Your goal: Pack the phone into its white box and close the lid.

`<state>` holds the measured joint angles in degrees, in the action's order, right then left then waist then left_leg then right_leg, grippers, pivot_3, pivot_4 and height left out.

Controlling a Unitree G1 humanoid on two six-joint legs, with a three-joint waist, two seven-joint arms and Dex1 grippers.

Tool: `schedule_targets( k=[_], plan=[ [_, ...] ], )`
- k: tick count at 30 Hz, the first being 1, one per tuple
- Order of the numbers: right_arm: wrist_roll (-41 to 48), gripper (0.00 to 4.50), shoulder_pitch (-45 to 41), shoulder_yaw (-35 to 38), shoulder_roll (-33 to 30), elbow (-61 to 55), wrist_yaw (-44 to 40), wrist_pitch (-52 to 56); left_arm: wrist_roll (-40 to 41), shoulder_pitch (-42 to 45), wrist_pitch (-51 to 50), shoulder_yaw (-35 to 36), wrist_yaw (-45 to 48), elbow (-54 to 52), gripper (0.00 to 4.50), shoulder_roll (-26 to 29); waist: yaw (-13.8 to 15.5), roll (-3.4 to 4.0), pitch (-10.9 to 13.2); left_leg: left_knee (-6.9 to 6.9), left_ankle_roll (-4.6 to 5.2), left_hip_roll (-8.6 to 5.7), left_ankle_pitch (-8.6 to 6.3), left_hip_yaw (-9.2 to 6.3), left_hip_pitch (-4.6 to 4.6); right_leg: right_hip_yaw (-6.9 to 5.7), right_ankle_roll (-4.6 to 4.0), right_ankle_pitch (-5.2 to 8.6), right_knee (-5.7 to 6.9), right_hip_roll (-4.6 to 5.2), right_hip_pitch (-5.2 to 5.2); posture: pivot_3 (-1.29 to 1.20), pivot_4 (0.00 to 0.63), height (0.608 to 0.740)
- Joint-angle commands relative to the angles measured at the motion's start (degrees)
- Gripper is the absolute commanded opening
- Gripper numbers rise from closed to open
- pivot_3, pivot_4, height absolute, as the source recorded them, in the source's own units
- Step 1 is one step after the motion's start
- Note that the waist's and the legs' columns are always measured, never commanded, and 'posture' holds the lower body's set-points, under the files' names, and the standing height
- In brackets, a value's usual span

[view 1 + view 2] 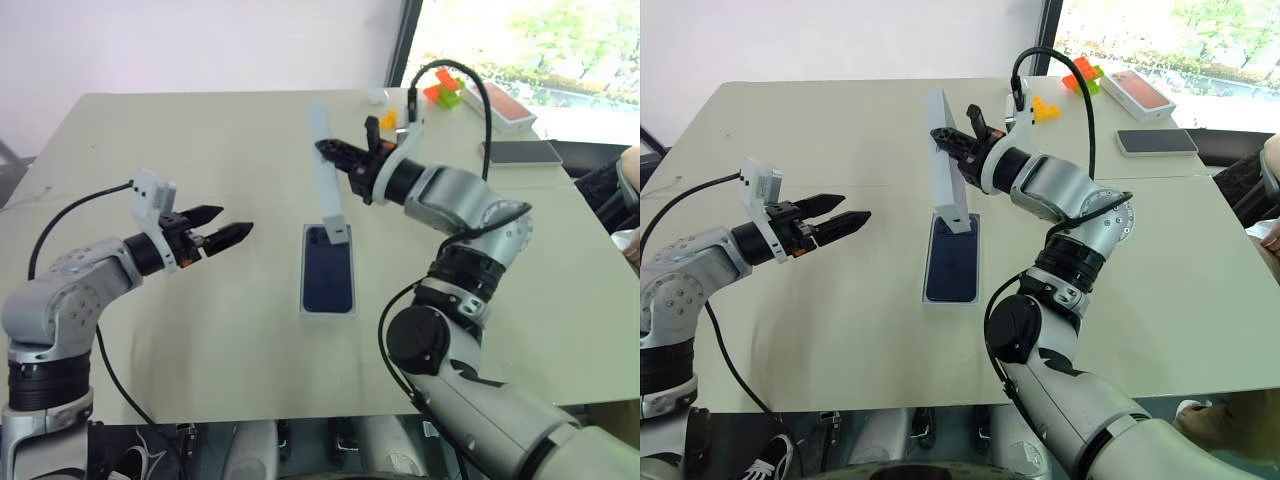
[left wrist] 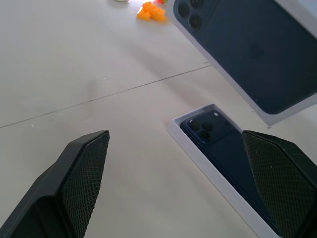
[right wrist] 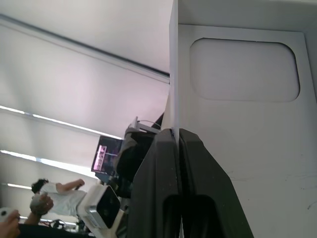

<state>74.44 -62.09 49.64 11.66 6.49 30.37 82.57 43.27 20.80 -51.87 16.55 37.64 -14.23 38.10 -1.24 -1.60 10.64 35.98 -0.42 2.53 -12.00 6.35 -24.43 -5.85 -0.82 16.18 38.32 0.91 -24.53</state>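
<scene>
The dark blue phone lies camera side up inside the shallow white box at the middle of the table. Just beyond it the lid stands on edge, tilted, its low end over the box's far end. My right gripper is shut on the lid's upper side wall. The right wrist view has the fingers pinching that thin wall, with a white recessed panel inside the lid. My left gripper hovers open to the left of the box, empty. The left wrist view has the phone between its fingers.
An orange-topped white box and a dark grey slab lie at the far right of the table. Small orange and green blocks sit near the far edge. A person's arm shows at the right edge.
</scene>
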Motion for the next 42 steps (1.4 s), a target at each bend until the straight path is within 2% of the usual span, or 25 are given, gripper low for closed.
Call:
schedule_targets(
  k=[1,8,19,25,31,42],
  plan=[
    [9.51,0.03,8.25,-5.43,12.23,-0.97,4.22,-4.63,0.94,0.06,0.49,0.50,-0.07,-1.87,4.50,0.10,-0.01,0.00,0.00,-0.01,0.00,0.00,0.00,0.00,0.00,0.00,0.02,0.01,-0.01,-0.01,0.00,0.00,0.150,0.737],
    [22.53,0.03,14.88,-18.98,8.42,-1.24,8.70,-13.51,1.13,-0.12,0.46,0.50,-0.15,-1.78,4.50,0.32,0.05,0.01,0.01,0.02,0.03,0.01,-0.01,0.00,-0.04,0.01,0.22,0.10,-0.04,-0.02,0.01,0.00,0.150,0.737],
    [28.66,0.03,21.34,-34.04,2.57,-1.48,7.05,-22.22,1.56,-0.57,0.67,0.74,-0.55,-1.83,4.50,0.41,0.08,0.00,0.00,0.02,0.04,0.07,-0.02,0.00,-0.04,0.02,0.27,0.09,-0.10,-0.08,0.00,0.00,0.150,0.737],
    [26.19,0.03,25.46,-40.50,0.93,-0.96,3.94,-25.96,1.18,-1.44,2.07,1.07,-0.31,-2.71,4.50,0.40,0.26,-0.02,-0.01,-0.01,0.09,0.06,-0.05,-0.01,-0.07,0.02,0.30,0.09,-0.22,-0.06,0.04,0.00,0.150,0.737],
    [25.93,0.03,26.92,-43.54,-0.68,-1.54,3.30,-29.07,1.32,-3.67,3.60,2.53,1.32,-3.57,4.50,2.29,0.10,0.01,0.01,0.02,0.10,0.15,-0.06,0.03,-0.02,0.06,0.35,0.07,-0.19,-0.14,0.02,0.00,0.150,0.737],
    [22.31,0.03,28.56,-45.14,-2.21,-2.66,1.39,-32.96,0.80,-6.63,4.73,0.44,1.50,-4.68,4.50,1.64,0.27,0.00,0.01,0.01,0.10,0.13,-0.06,0.03,-0.07,0.07,0.36,0.07,-0.27,-0.11,0.02,0.00,0.150,0.737]
  ],
)
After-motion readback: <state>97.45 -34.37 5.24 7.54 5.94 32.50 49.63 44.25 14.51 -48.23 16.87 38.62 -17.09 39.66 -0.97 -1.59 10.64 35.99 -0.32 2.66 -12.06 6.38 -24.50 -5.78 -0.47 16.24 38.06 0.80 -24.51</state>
